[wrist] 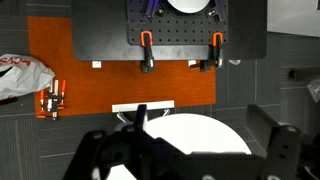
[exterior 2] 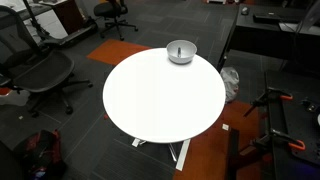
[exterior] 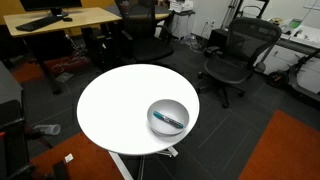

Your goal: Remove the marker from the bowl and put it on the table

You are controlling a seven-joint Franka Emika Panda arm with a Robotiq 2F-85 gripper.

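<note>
Your gripper [wrist: 187,160] hangs above the table [wrist: 205,135], jaws seemingly spread wide and empty, though dark and blurred. The marker [exterior: 168,119] lies inside the bowl [exterior: 166,104], at the table's near-right edge in an exterior view.

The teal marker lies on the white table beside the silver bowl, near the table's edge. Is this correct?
No. The marker lies inside the bowl, not beside it, as an exterior view shows; the bowl stands near the edge of the table.

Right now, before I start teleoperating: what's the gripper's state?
Gripper: open, holding nothing; the marker lies in the bowl.
</note>
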